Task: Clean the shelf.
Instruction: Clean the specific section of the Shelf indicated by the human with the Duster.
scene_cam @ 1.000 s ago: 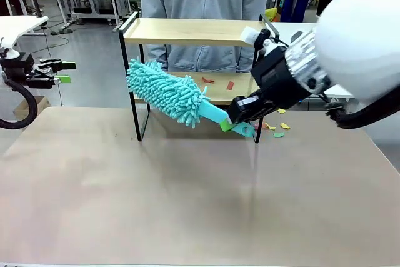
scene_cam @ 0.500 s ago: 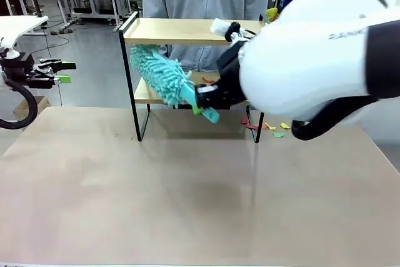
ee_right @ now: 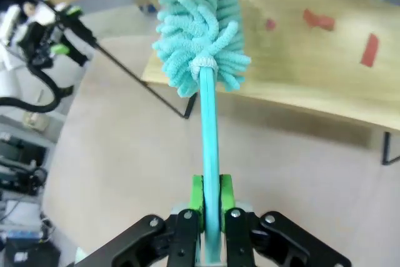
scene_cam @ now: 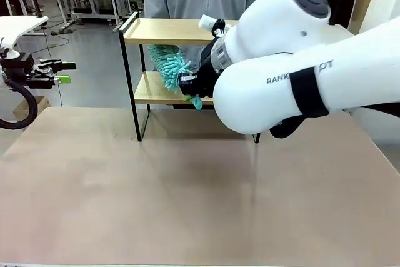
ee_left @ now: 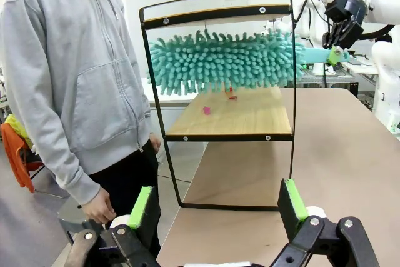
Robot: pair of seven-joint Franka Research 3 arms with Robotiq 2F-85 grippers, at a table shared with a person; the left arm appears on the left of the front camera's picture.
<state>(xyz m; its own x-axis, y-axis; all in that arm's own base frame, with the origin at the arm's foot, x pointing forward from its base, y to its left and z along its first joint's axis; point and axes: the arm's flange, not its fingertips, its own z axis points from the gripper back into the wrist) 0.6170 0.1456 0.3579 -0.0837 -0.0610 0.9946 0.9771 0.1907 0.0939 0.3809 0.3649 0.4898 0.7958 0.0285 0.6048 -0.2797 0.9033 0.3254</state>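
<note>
The right gripper (ee_right: 211, 193) clamped the duster (ee_right: 201, 35) by its stiff handle end; the soft, probably light head hovered between the shelf (ee_left: 256, 115) boards. The left gripper (ee_left: 217, 207) stood open.

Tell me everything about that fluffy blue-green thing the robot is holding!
It is a teal duster with a fat head of soft, noodle-like strands on a flat plastic handle of the same colour. The right gripper is shut on the handle's end. The head lies about level between the two boards of the shelf.
</note>
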